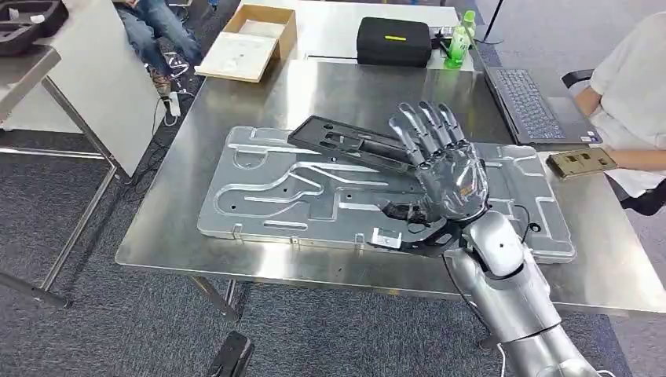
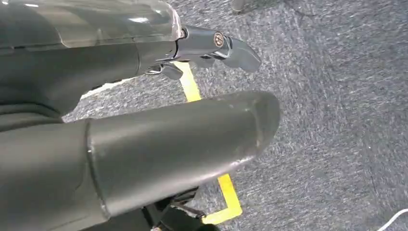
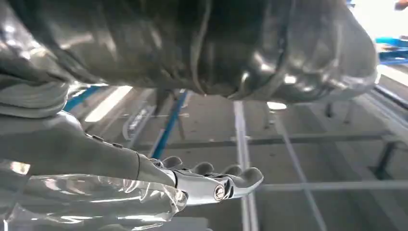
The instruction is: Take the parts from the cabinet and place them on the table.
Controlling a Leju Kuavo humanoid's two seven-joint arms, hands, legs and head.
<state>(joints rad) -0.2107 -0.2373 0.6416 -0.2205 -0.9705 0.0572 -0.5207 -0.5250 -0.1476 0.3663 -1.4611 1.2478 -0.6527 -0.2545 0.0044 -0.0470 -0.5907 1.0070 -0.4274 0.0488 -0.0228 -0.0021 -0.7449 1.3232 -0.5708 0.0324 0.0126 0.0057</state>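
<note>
The right hand hovers palm-down with fingers spread, holding nothing, just above the long black plastic frame part. That part lies under and left of the hand, long axis slanting across the large stamped silver metal panel on the steel table. The left hand hangs towards the carpet, fingers loosely curled, empty. Farther back an open cardboard box holds a pale sheet.

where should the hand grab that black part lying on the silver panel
Likely the near end of the black part, coming from the robot's right, where the right hand hovers open. It lies flat across the silver panel, long and thin, so its edges suit a pinch.
</note>
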